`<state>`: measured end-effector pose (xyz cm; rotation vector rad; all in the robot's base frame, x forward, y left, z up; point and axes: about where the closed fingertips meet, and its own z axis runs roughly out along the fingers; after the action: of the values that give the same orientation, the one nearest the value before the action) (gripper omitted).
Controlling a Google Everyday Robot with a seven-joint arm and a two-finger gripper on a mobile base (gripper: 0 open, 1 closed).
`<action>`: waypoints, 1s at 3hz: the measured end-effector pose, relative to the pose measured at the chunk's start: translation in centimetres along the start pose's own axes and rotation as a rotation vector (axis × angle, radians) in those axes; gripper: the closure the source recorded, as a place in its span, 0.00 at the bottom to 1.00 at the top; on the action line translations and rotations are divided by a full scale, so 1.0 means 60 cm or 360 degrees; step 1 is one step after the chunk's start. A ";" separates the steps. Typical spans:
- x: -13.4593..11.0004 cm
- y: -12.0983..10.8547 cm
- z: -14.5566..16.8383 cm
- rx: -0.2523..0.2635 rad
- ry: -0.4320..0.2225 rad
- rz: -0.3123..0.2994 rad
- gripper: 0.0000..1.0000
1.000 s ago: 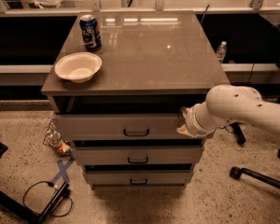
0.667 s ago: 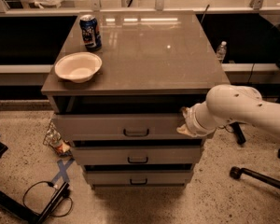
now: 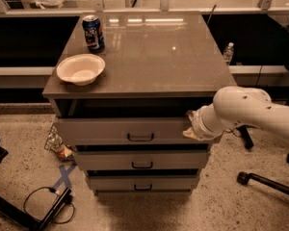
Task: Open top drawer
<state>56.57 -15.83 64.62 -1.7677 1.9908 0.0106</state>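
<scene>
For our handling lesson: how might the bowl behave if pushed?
The bowl looks thin and empty, so probably light, sliding easily on the glossy cabinet top. Wide and low, it seems unlikely to tip. The gripper sits at the top drawer's right end.

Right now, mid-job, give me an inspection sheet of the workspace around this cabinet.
Surface: grey cabinet top holds a white bowl and a blue can, both at its left.
Job's things: top drawer partly out; its black handle free at centre.
Clutter: crumpled litter and blue tape cross on the floor, left of the cabinet.
Gripper: gripper at the top drawer's right front corner.
Cables: black cable looped on the floor, lower left.
Surroundings: water bottle behind right; chair base on the right floor.
</scene>
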 end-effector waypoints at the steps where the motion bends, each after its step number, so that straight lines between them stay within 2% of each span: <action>1: 0.000 0.000 0.000 0.0000 0.0000 0.0000 1.00; 3: 0.000 0.000 0.000 0.0000 0.0000 0.0000 1.00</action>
<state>56.55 -15.83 64.64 -1.7677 1.9905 0.0108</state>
